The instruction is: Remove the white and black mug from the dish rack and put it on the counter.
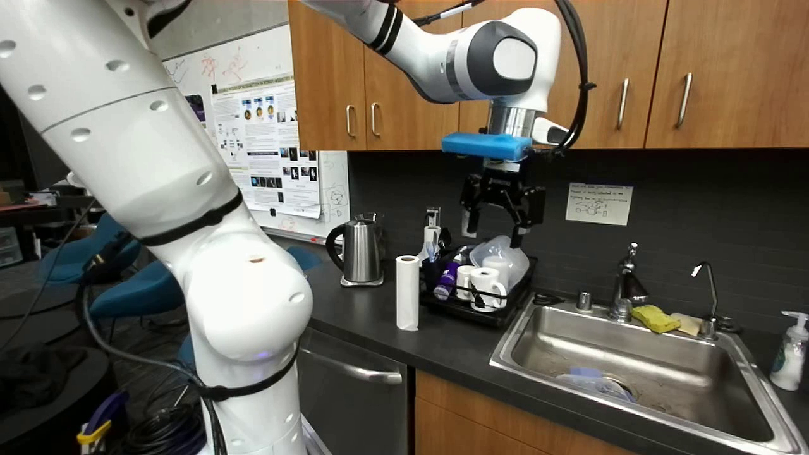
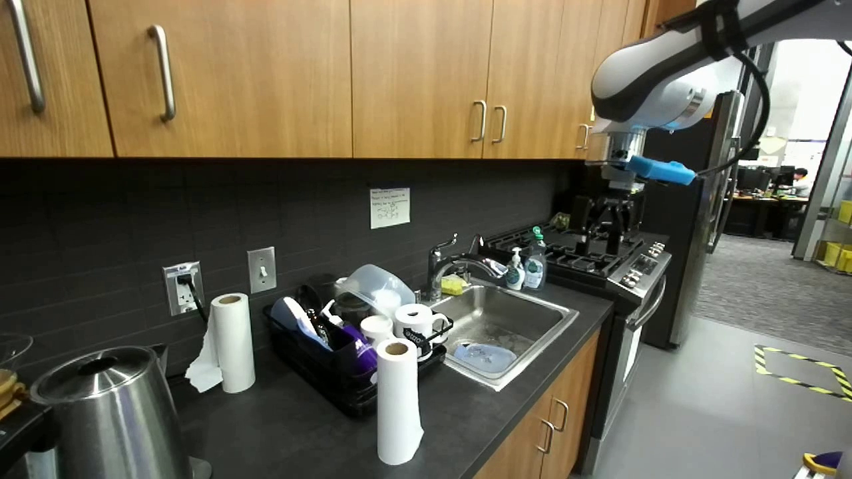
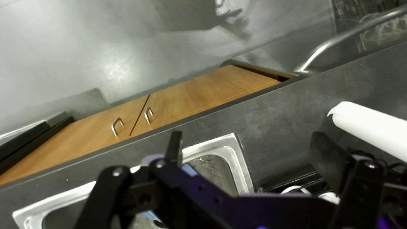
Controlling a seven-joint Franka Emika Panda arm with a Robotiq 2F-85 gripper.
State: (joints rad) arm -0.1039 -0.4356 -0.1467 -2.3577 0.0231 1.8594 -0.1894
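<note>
The gripper [image 1: 494,229] hangs up there in midair, its two fingers spread wide, higher than the dish rack [image 1: 455,308] and well apart from it. I can see the white and black mug [image 1: 484,282] sitting in the near right part of the rack, its handle turned right toward the sink [image 1: 607,336], another white mug [image 1: 464,278] just to its left. A paper towel roll [image 1: 407,294] stands upright on the dark counter [image 1: 366,311], at the rack's near left.
</note>
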